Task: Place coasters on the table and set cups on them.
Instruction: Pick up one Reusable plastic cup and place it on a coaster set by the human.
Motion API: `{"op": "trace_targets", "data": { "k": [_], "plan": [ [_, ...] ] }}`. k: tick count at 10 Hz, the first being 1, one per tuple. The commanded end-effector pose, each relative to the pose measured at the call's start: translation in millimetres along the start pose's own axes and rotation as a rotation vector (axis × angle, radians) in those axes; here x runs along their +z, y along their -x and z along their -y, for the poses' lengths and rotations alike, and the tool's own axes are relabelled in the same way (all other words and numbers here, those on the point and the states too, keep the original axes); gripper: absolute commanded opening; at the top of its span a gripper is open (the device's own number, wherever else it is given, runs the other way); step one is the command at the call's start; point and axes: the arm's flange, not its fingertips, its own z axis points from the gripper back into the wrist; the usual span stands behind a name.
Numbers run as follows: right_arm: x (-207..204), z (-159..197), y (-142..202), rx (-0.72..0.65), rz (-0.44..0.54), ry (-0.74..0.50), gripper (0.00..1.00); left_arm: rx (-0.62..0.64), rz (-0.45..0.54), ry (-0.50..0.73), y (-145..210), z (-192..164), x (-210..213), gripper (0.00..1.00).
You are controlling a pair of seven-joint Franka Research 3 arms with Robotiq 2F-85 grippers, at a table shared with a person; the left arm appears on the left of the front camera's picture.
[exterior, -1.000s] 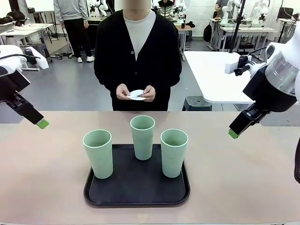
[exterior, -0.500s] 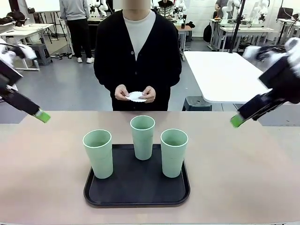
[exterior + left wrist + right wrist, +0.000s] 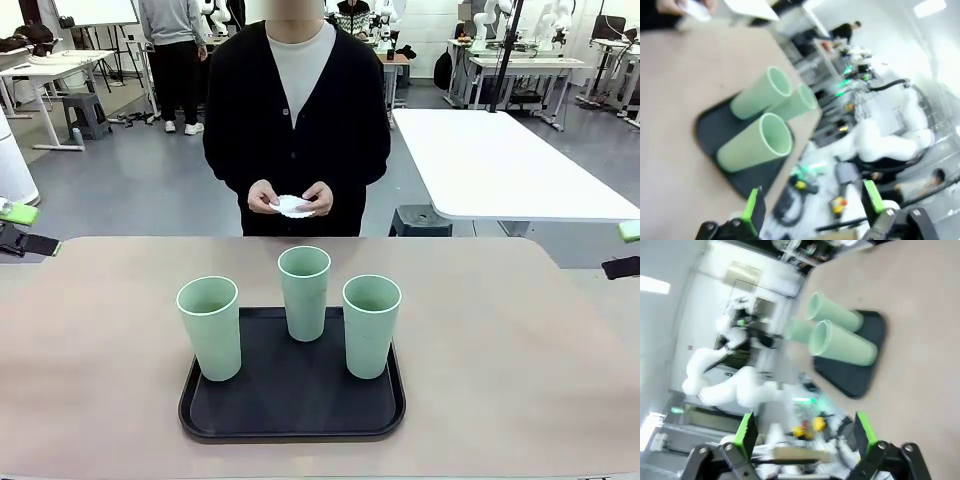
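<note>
Coasters [image 3: 293, 206] in the person's [image 3: 295, 100] hands [image 3: 262, 197], cups [image 3: 304, 293] on the tray [image 3: 292, 412].
My left claw [image 3: 30, 230] hangs at the table's [image 3: 500, 340] left edge, fingers [image 3: 754, 211] spread wide with nothing between them. Three green cups stand upright on the black tray in the middle of the table: one left, one farther back, one right. The white coasters are off the table, held at its far side. My right claw [image 3: 625, 249] hangs at the right edge, equally wide and empty.

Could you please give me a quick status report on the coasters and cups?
Left hand open, right hand open, both at table edges. Coasters held by the person; three cups on black tray. Nothing in the way.
</note>
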Motion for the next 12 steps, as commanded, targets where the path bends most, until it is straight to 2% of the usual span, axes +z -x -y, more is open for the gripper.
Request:
{"op": "trace_targets", "data": {
  "k": [1,4,7,12],
  "plan": [
    [3,0,-14,-0.128,-0.011,-0.097,1.00,0.188,-0.027,0.044,-18,-21,22,1.00],
    [24,0,5,-0.169,-0.030,-0.043,1.00,0.243,-0.035,-0.004,-10,-17,38,1.00],
    [34,-10,12,-0.173,-0.056,0.011,1.00,0.274,0.008,-0.026,-6,-14,42,1.00],
    [38,-15,16,-0.168,-0.069,0.035,1.00,0.283,-0.028,-0.092,-10,0,43,1.00]
  ]
}}
